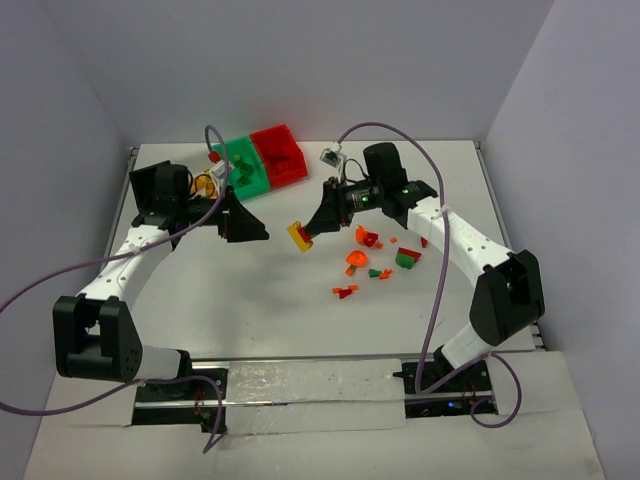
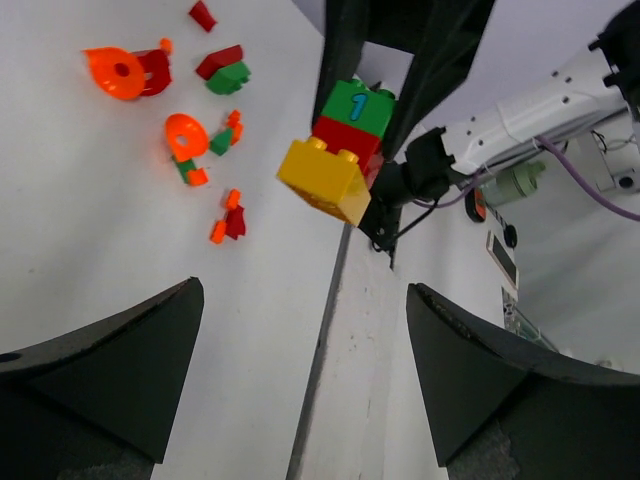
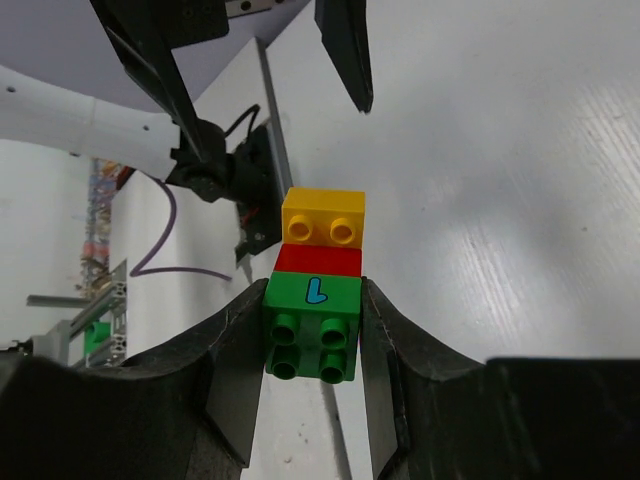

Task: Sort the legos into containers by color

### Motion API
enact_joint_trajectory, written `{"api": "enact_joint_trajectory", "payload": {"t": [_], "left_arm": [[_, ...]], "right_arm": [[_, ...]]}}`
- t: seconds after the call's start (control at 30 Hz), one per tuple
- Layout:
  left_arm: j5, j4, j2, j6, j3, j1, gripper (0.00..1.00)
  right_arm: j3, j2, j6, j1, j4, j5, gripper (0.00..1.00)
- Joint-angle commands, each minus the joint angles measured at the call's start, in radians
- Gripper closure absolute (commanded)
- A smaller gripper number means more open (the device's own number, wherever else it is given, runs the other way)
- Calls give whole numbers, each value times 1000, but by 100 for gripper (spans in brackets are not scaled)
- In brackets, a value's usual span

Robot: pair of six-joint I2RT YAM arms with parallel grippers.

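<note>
White table [image 1: 300, 325] between pale walls [image 1: 300, 60], legos [image 1: 353, 259] scattered.

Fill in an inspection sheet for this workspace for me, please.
Surface: white table, no spills seen.
Job's things: green bin and red bin side by side at the far edge; loose pieces scattered right of centre; one stack of yellow, red and green bricks held above the table.
Clutter: nothing seen.
Grippers: right jaws shut on the stack's green brick; left jaws open, empty, facing the stack.
Cables: a purple cable loops along each arm.
Surroundings: pale walls on three sides.
</note>
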Motion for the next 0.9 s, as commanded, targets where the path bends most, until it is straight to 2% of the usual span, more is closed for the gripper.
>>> {"api": "enact_joint_trajectory", "payload": {"t": [0.0,0.27,0.6,0.73,0.87], "left_arm": [[79,157,-48,-62,-16,-79,7],[45,170,-39,-62,-16,-138,8],[30,249,-30,-113,-4,-188,17],[39,265,-30,-131,-9,-197,26],[43,251,-29,-124,-13,-197,49]], "right_arm": [[11,-14,23,23,67,-98,100],[5,-23,44,40,91,-165,100],[7,-22,38,55,85,-194,100],[4,-20,35,57,83,-190,100],[8,-19,29,56,76,-173,100]]}}
